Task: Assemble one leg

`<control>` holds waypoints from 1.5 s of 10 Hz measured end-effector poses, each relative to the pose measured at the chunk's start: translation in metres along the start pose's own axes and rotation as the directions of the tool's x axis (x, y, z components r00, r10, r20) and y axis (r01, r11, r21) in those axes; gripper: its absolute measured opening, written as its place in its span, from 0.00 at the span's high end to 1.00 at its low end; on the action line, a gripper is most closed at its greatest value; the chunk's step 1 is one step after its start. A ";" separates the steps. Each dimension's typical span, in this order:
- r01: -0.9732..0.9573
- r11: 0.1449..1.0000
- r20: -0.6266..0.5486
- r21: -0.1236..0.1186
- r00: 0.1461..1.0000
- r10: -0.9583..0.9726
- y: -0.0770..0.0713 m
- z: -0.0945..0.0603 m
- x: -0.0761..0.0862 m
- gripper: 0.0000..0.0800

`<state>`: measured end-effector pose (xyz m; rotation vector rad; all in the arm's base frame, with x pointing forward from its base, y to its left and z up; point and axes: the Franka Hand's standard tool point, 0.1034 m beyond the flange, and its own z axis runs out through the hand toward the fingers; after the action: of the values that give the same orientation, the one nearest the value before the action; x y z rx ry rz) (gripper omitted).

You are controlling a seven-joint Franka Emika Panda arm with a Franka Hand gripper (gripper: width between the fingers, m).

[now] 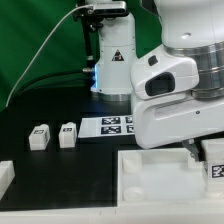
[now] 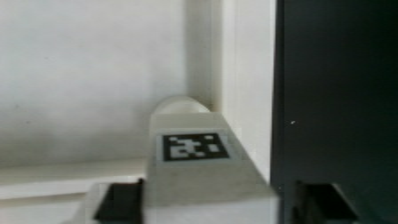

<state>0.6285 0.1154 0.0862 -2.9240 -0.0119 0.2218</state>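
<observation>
Presently, step: I am judging this to be the screwing-in at the tray's corner, with my gripper (image 2: 217, 204) straddling the leg (image 2: 192, 150); no other leg is joined to the tray (image 1: 140, 160) that I can see.
Next move: I am reckoning on a firm squeeze across the flat sides. After that comes a turn of the leg in place in the tray's corner.
Worktop (image 1: 60, 185): lying flat and matt black, carrying everything.
Tray: sitting by the worktop's near edge, a big white moulded square with a raised rim and smooth plastic faces.
Marker board (image 1: 115, 125): lying thin and flat toward the worktop's far edge, showing printed tags.
Spare pieces: the outer spare leg (image 1: 38, 137) and the inner spare leg (image 1: 67, 134) are standing side by side, well apart from the tray, toward the worktop's edge on the exterior view's left.
Leg: standing toward the worktop's edge on the exterior view's right, inside the tray's near right corner. It is a small white plastic block with a rounded top and a square black-and-white tag on its face.
Gripper: my dark fingers (image 2: 119, 203) are standing one on either side of the leg, close against it. I cannot tell whether they are pressing it yet.
</observation>
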 end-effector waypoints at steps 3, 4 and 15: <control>-0.054 0.999 -0.009 0.000 0.999 0.054 0.002 0.000 0.001 0.61; -0.085 0.996 -0.059 0.005 0.995 0.085 0.005 0.000 0.002 0.61; -0.958 0.212 -0.018 0.193 0.213 0.977 -0.005 0.007 -0.006 0.62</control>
<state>0.6215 0.1218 0.0815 -2.2697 1.8519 0.1660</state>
